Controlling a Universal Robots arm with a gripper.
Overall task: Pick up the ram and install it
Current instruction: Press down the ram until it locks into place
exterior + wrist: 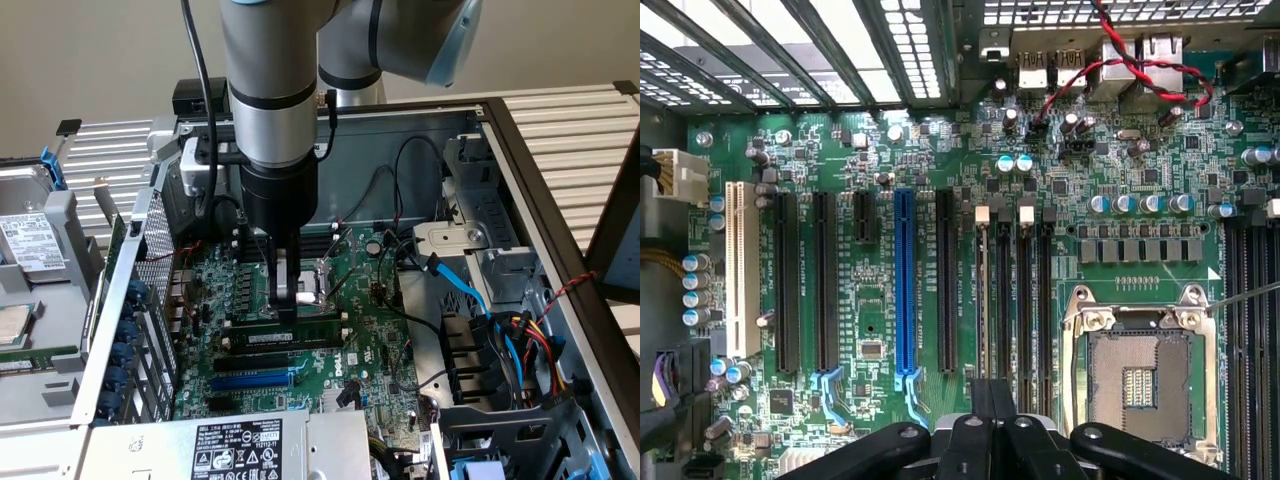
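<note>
- Ram [305, 336], long thin green circuit-board stick w/ white label, is standing on edge on the green motherboard [370, 330], in line w/ the long slots. In the ext. view it's sitting at 6 o'clock from the fingertips. Fully seated or not: can't tell.
- Gripper [286, 312], black body w/ silver-and-black fingers, is pointing straight down. Fingers are pressing together w/ nothing pinched btwn them. Tips are resting right at ram's top edge, approx mid-length.
- Wrist view: ram [983, 300] is showing edge-on as a thin pale strip, running under the closed gripper [992, 395].
- Bright blue expansion slot [252, 381] is lying parallel to ram, at 6 o'clock from it in the ext. view, w/ one long black slot [300, 357] btwn them. The same blue slot [903, 290] is showing in the wrist view.
- Square silver-framed CPU socket [1137, 375] is sitting just beside the row of narrow black memory slots [1025, 290].
- Light-blue flat cable [462, 288] is curving at 3 o'clock from gripper, well apart from it.
- Silver-grey robot arm [270, 100] is hanging from 12 o'clock into the open grey metal PC case [520, 150].
- Red-and-black twisted wire [1140, 70] is looping over the board's edge near the rear ports.
</note>
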